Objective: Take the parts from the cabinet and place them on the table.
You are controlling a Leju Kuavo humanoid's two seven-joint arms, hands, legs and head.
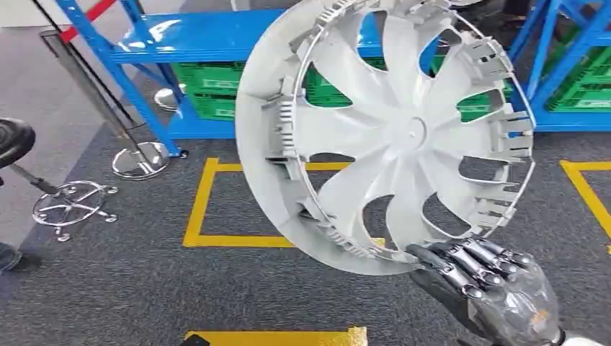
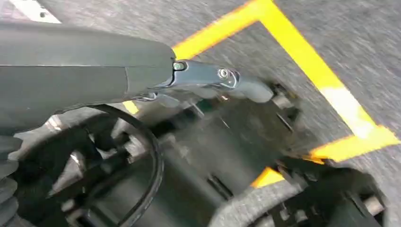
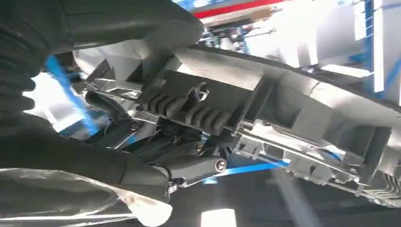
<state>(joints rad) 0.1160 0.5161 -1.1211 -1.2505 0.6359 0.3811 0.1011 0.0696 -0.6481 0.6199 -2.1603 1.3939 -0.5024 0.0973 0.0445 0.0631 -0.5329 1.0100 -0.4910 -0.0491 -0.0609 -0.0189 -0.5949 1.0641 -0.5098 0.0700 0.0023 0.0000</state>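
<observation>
- Several green crates [image 1: 209, 86] sit in the lower level of the blue rack [image 1: 202, 36], far beyond the fingers; their contents cannot be made out.
- The right hand [image 1: 490, 285] reaches up from below, its fingers [image 1: 461, 263] clamped on the lower rim of the white wheel cover [image 1: 389, 130], which is held upright above the grey floor [image 1: 144, 288].
- The left hand [image 2: 142, 80] hangs over yellow floor tape [image 2: 307, 61]; whether its fingers are spread or closed cannot be told.
- No writing is readable.

My right hand [image 1: 490, 285] has dark fingers [image 1: 461, 268] with silvery metal links, and a clear plastic film wraps its back. From the wrist cameras I see my left hand [image 2: 156, 80] as a smooth grey cover, a thick thumb with bright screws, a black cable looping below, and ribbed bellows.
</observation>
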